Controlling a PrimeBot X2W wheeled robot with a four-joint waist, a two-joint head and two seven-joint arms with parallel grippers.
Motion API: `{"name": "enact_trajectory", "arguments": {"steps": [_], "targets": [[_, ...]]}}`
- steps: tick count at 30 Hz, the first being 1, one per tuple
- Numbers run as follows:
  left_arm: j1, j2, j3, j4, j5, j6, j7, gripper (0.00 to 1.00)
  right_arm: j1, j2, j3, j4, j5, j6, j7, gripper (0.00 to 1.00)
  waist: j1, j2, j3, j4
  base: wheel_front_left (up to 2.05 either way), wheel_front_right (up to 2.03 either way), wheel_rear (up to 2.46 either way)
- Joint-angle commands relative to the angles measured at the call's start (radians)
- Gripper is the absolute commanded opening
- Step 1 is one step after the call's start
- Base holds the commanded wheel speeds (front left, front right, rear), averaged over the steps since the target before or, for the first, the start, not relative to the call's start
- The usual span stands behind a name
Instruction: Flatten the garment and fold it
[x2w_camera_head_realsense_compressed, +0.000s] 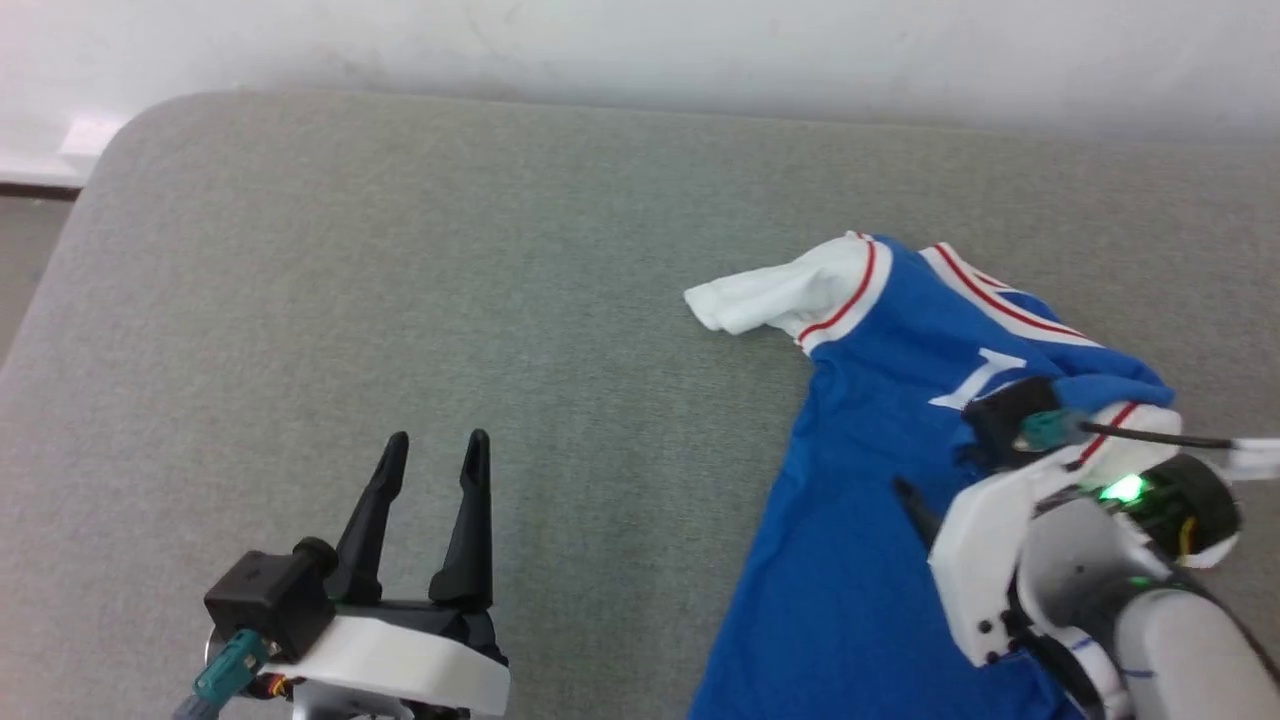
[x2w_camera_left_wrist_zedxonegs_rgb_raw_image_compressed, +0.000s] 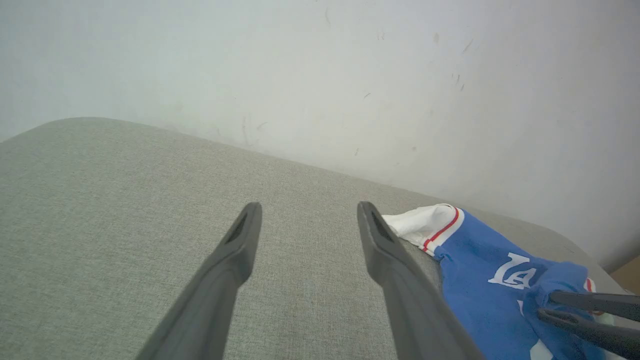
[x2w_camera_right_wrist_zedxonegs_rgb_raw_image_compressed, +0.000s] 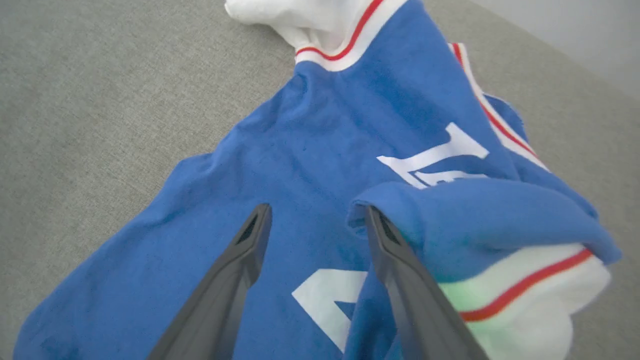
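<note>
Left pincer (x2w_camera_head_realsense_compressed: 438, 437) hung open over wide bare worktop (x2w_camera_head_realsense_compressed: 500, 250); right pincer (x2w_camera_right_wrist_zedxonegs_rgb_raw_image_compressed: 317, 210) gaped above the rumpled blue garment (x2w_camera_right_wrist_zedxonegs_rgb_raw_image_compressed: 300, 150), one sleeve folded over.

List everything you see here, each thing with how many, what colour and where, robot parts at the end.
garment: one, royal blue with white sleeves, red-striped white trim and white lettering, lying crumpled on the right part of the padded surface, one sleeve folded over onto the chest
padded surface: one, grey-green fabric, under everything, with a rounded far-left corner
wall: one, white and scuffed, behind the surface
left gripper: one, dark fingers on a white base, open, over bare surface at lower left, apart from the garment
right gripper: one, dark fingers, open, over the garment's chest, one finger against the folded-over fabric
</note>
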Motion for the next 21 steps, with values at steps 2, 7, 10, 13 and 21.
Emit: {"name": "enact_trajectory", "arguments": {"steps": [2, 7, 10, 13, 21], "targets": [[-0.026, -0.003, -0.002, 0.008, -0.006, -0.008, -0.007, 1.00, -0.037, -0.011, 0.033, 0.049, 0.005, -0.001, 0.005, 1.00, 0.0000, 0.0000, 0.017, 0.038, 0.00, 0.00, 0.00], [-0.029, -0.012, -0.007, 0.024, -0.013, -0.014, -0.016, 1.00, -0.060, 0.001, 0.077, 0.204, 0.005, -0.001, 0.040, 1.00, 0.0000, 0.0000, 0.024, 0.073, 0.00, 0.00, 0.00], [-0.027, -0.014, -0.009, 0.032, -0.015, -0.016, -0.020, 1.00, -0.065, 0.003, 0.111, 0.272, 0.003, -0.001, 0.072, 1.00, 0.0000, 0.0000, 0.020, 0.083, 0.00, 0.00, 0.00], [-0.027, -0.017, -0.011, 0.038, -0.017, -0.017, -0.023, 1.00, -0.072, 0.006, 0.119, 0.316, -0.015, -0.001, 0.067, 0.11, 0.0000, 0.0000, 0.011, 0.088, 0.00, 0.00, 0.00], [-0.021, -0.014, -0.008, 0.042, -0.020, -0.013, -0.026, 1.00, -0.114, 0.053, 0.149, 0.294, 0.005, -0.001, -0.032, 0.00, 0.0000, 0.0000, -0.029, 0.069, 0.00, 0.00, 0.00]]}}
